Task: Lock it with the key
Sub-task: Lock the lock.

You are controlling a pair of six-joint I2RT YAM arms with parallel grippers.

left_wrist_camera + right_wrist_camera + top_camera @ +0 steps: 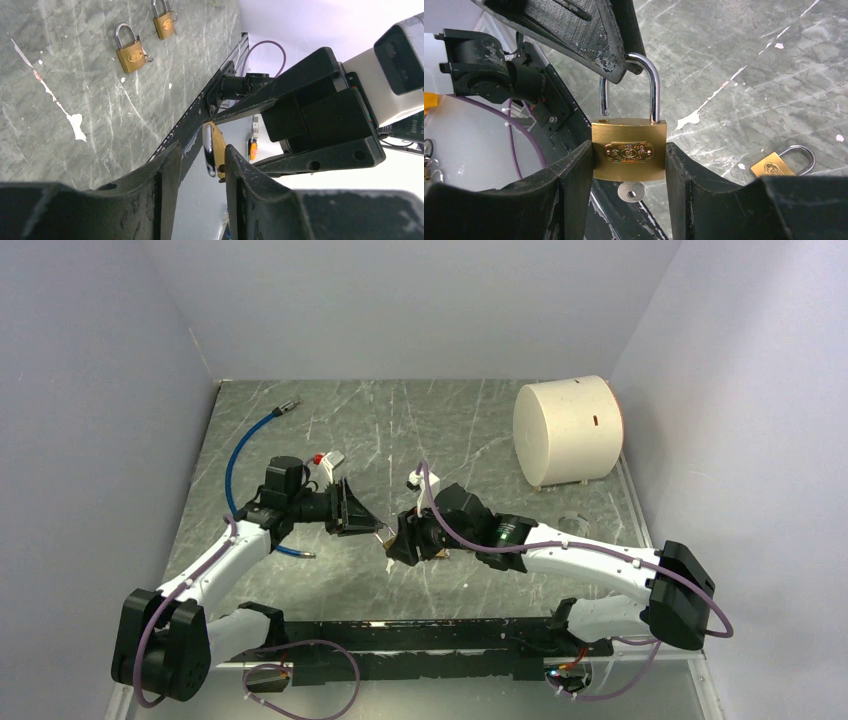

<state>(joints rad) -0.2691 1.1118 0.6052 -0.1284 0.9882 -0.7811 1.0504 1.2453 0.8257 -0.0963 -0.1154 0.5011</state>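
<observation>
My right gripper (628,147) is shut on the body of a brass padlock (629,167) and holds it above the table. Its steel shackle (653,85) is open, the left leg out of the body. A silver key (631,191) sits in the keyhole underneath. My left gripper (201,150) is open with the shackle (209,152) edge-on between its fingers, close to the right finger (240,170). One left finger (574,30) covers the top of the shackle. In the top view both grippers (372,528) (397,542) meet at mid-table.
Two spare brass padlocks (131,52) (165,24) lie on the marble table; one shows in the right wrist view (774,164). A white cylinder (566,430) stands back right. A blue cable (240,455) curves at back left. A black rail (420,640) runs along the near edge.
</observation>
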